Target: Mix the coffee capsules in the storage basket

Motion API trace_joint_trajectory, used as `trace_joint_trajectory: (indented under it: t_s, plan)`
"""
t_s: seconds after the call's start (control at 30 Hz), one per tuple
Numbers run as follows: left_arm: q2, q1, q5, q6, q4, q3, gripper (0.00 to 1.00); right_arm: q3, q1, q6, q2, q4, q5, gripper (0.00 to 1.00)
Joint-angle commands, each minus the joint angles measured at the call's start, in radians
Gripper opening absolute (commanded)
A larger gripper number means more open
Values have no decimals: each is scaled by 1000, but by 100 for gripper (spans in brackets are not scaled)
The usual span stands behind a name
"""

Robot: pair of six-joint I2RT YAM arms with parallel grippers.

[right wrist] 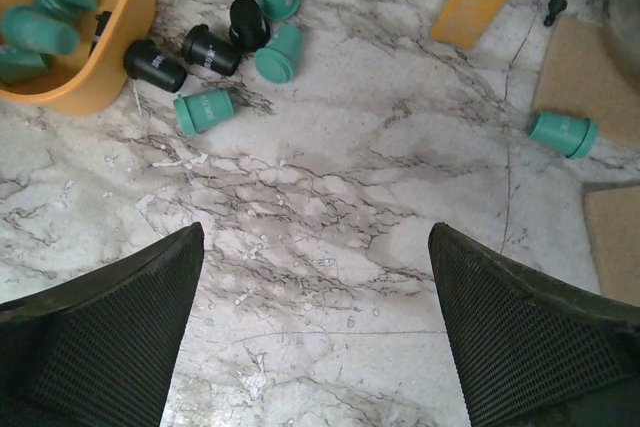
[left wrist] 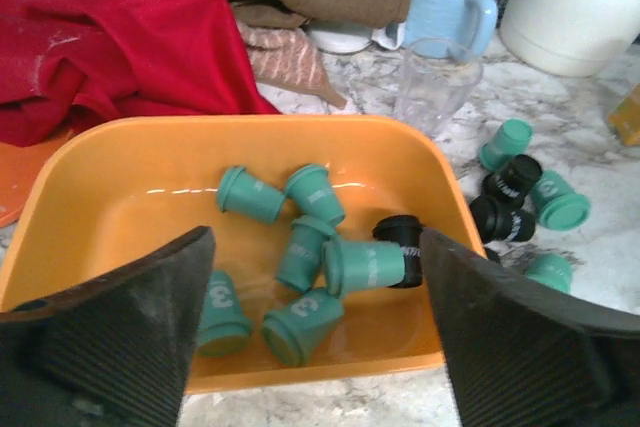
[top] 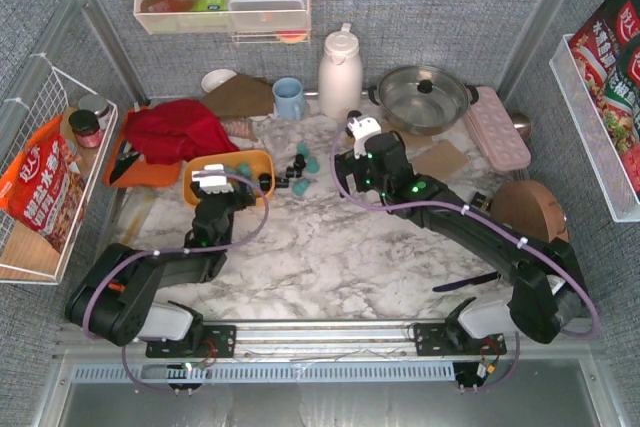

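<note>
The left gripper (left wrist: 315, 245) hangs wide open and empty over the storage basket (left wrist: 150, 177), where several coffee capsules (left wrist: 365, 265) lie tumbled. The right gripper (right wrist: 315, 237), also spread wide, holds nothing above the marble table (right wrist: 340, 177). More capsules are scattered just beside the basket.

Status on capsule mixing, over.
Left gripper open over basket, empty. Right gripper open over bare marble, empty. Some capsules in basket; six loose capsules beside it.
</note>
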Motion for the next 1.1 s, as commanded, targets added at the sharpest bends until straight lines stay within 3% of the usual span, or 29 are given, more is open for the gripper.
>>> trace_joint_trajectory:
  t_s: [0.0, 0.2, 0.33, 0.43, 0.83, 1.07]
  plan:
    - [-14, 6, -9, -60, -65, 46, 98, 13, 2, 27, 29, 22, 23, 99]
    - [-109, 5, -20, -140, -435, 203, 99, -55, -43, 135, 85, 180, 64, 99]
    - [-176, 5, -48, -231, -716, 314, 99, 10, -75, 145, 183, 181, 1, 98]
    - [-232, 5, -51, -248, -836, 368, 99, 44, -64, 143, 271, 235, -31, 87]
    - [-381, 6, 69, -235, -1145, 481, 99, 278, -19, 123, 604, 194, -375, 83]
    - [-418, 6, 102, -227, -1167, 486, 99, 395, -13, 93, 711, 67, -411, 94]
